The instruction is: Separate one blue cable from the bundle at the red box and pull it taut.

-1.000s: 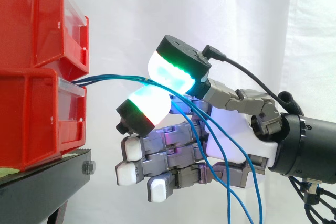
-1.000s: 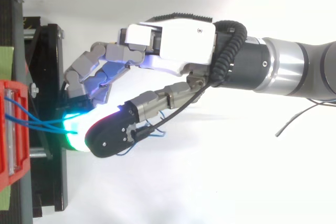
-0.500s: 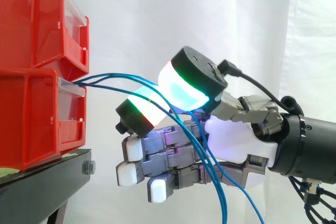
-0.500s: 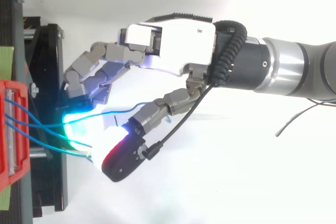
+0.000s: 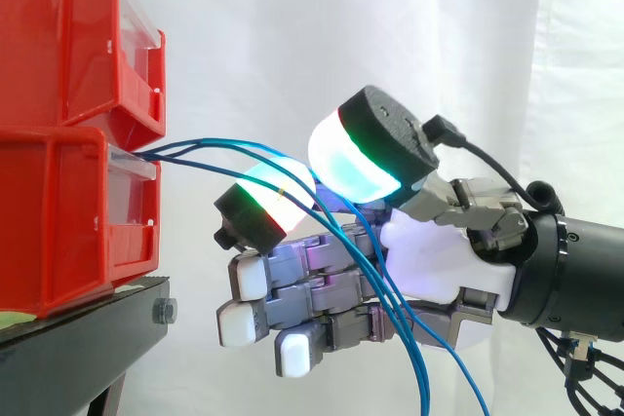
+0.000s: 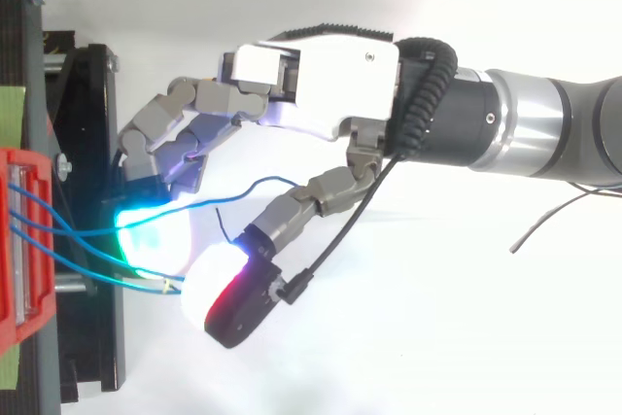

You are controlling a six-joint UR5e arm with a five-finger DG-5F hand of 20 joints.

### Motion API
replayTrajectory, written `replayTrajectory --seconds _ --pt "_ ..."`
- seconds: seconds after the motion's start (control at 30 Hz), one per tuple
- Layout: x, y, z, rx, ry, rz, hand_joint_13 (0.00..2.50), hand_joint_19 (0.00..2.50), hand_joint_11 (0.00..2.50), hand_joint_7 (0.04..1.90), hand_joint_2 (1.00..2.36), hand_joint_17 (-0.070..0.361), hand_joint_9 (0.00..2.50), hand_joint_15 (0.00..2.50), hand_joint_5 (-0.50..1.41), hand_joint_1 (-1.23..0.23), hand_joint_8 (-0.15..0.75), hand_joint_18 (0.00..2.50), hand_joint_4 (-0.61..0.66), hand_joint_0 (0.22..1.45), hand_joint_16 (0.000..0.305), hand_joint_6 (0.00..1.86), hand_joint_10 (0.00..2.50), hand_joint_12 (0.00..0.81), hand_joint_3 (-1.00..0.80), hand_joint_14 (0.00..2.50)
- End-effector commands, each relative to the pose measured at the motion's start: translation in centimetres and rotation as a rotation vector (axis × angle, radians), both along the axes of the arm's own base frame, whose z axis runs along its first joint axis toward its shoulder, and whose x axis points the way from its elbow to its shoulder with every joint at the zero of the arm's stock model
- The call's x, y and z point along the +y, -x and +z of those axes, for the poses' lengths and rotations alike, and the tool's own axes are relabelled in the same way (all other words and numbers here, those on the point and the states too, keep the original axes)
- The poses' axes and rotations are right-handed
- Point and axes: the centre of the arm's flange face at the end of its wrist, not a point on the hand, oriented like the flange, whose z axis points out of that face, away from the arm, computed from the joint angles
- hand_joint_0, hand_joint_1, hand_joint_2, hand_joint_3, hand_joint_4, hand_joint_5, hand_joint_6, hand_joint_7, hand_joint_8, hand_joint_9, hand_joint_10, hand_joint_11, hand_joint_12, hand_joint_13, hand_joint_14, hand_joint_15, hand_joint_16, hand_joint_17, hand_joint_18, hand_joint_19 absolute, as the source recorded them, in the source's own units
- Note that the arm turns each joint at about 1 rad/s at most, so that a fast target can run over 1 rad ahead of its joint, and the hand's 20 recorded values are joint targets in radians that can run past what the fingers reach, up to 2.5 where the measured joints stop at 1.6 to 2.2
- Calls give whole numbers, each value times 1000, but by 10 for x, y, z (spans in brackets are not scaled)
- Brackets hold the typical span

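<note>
Three thin blue cables (image 5: 210,148) leave the lower red bin (image 5: 58,211) and run right, fanning apart in the top view (image 6: 68,235). They drape over a glowing cyan fingertip (image 5: 273,202) and drop past the palm of my hand (image 5: 439,260). The thumb pad (image 5: 356,158) stands above and clear of that fingertip, with the cables passing through the gap. From above, the thumb (image 6: 219,284) is swung out to the side of the hand (image 6: 321,75). Nothing is pinched; the other fingers reach toward the bin, relaxed.
A second red bin (image 5: 68,36) is stacked on the lower one, both on the black stand (image 5: 88,338) at the left. A white curtain hangs behind. A thin grey wire (image 6: 554,216) lies below the arm in the top view.
The thumb has lifted off the fingertip and swung outward, letting go of the pinch. The blue cables have spread apart and now lie loose over the fingertip.
</note>
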Motion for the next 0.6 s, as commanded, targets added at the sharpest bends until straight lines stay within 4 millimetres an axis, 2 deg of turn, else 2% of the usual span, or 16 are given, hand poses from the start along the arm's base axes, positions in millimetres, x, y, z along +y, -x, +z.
replayTrajectory --seconds 0.0,0.13,0.27,0.33,0.47,0.5,0.57 --pt "0 0 0 0 0 1 801 633 926 913 1000 136 931 516 -162 -903 344 858 132 380 60 876 24 401 -500 17" --pt "0 0 0 0 0 1 800 641 911 963 1000 131 956 518 -142 -878 338 844 92 401 58 846 24 395 -500 18" --pt "0 0 0 0 3 0 808 654 938 1016 1000 118 1004 523 -130 -932 317 818 66 453 53 837 27 370 -500 19" --pt "0 0 0 0 3 0 807 669 944 1082 1000 104 1008 535 -127 -939 298 798 56 563 46 839 29 337 -500 22" --pt "2 0 0 0 3 2 812 674 957 1234 1000 101 1014 539 -136 -926 296 796 -24 655 45 849 30 332 -500 23" --pt "2 0 0 0 3 2 809 666 968 1147 1000 101 1006 539 -150 -937 294 799 -24 669 45 882 30 333 -500 22" --pt "2 0 0 -3 4 1 798 654 980 1091 1000 103 966 537 -171 -946 284 798 21 692 46 900 29 334 -500 22"
